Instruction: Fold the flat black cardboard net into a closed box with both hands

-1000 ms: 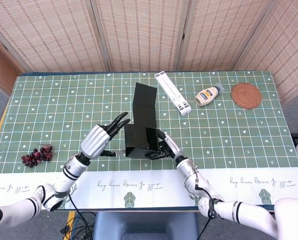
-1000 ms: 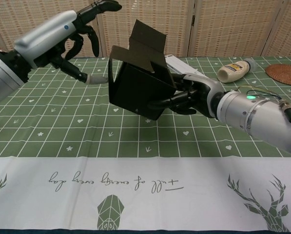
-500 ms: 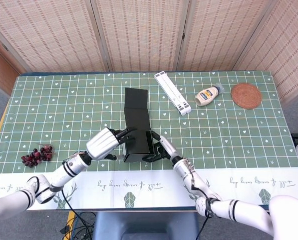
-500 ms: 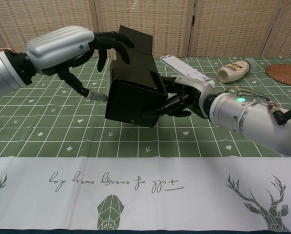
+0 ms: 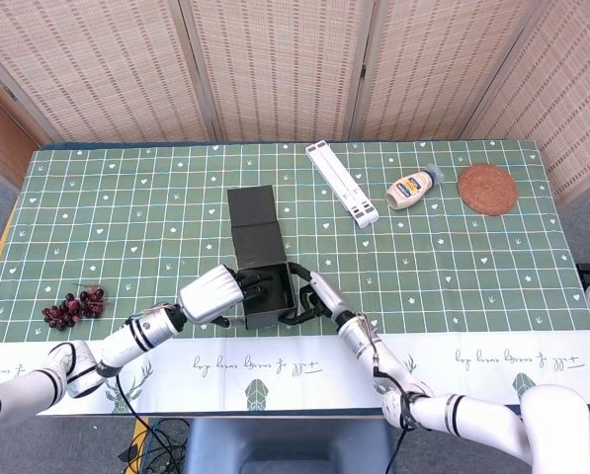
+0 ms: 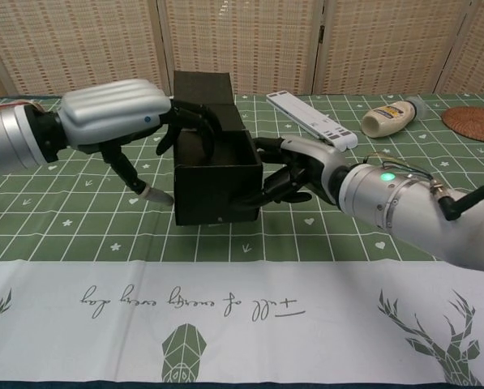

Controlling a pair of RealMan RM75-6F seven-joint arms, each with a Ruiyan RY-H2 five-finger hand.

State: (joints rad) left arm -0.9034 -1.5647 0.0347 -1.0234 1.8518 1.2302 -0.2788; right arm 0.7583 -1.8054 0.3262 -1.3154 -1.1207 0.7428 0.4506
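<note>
I have the matte black cardboard box (image 6: 217,182) standing on the green checked worktop (image 5: 453,257) near its front edge, body formed, top open, its long creased lid flap (image 5: 254,225) rising behind; I judge the walls done and the closing not yet begun; my left hand (image 6: 120,117) hooks dark fingers (image 6: 194,121) over the left rim, gripping that wall, and my right hand (image 6: 302,172) clamps the right wall; next I need one hand freed to swing the stiff flap over and tuck it, the other bracing the light, smooth-sided box.
</note>
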